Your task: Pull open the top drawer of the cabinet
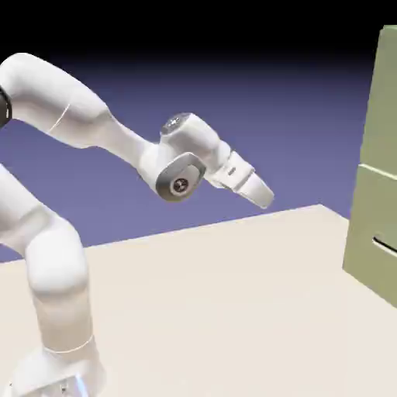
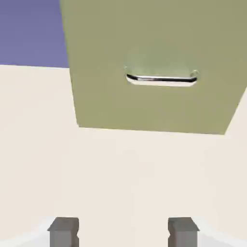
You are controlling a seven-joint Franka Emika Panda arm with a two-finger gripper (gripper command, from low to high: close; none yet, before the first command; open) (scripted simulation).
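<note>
The cabinet (image 1: 378, 225) is a pale olive-green box cut off by the exterior view's right edge, with a seam between its stacked fronts. In the hand view, a flat green drawer front fills the upper middle; I take it for the lower one (image 2: 111, 58). It carries a thin silver bar handle (image 2: 161, 79). My gripper (image 1: 266, 198) hangs in mid-air well to the left of the cabinet, pointing down and right toward it. In the hand view the gripper (image 2: 123, 232) is open and holds nothing, its grey fingertips (image 2: 63, 231) far short of the handle.
A cream table (image 1: 233, 310) stretches from the arm's base to the cabinet's foot. A lower cabinet front (image 1: 368, 256) shows a dark slot-like handle (image 1: 384, 246) at the picture's right edge. Blue-violet backdrop lies behind.
</note>
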